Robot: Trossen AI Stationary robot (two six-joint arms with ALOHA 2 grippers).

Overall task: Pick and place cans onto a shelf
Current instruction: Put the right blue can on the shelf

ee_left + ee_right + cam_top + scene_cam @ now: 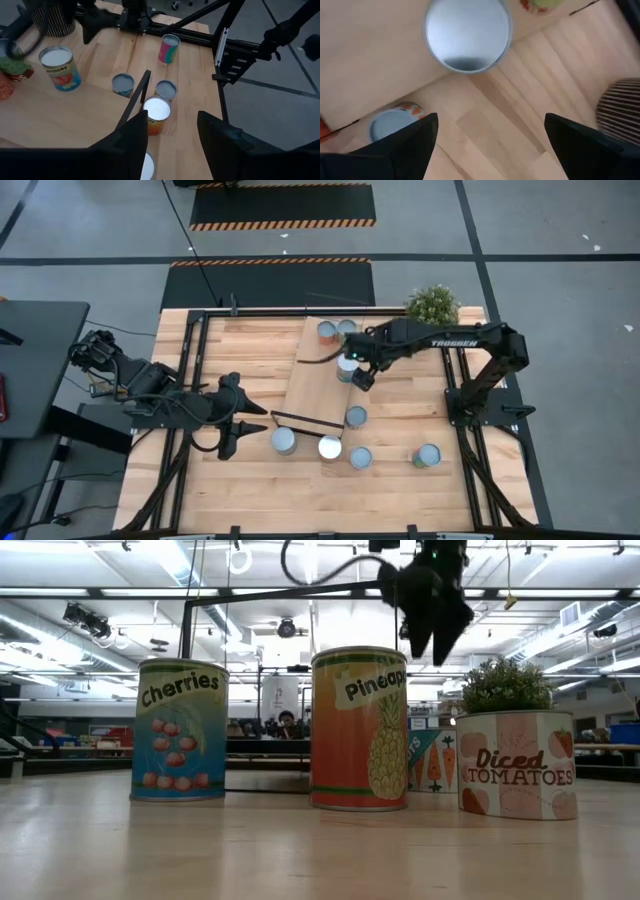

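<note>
Three cans [338,343] are seen on the shelf [318,390], at its far end; five more sit on the table [250,345] by the near end; right gripper [358,370] hovers spread and empty over the shelf; left gripper [255,421] waits released.

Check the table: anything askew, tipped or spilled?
Nothing looks spilled, tipped or damaged: the cans that show all stand upright. One oddity is the shelf, which lies skewed across the tabletop, at an angle to its planks rather than square with them.
</note>
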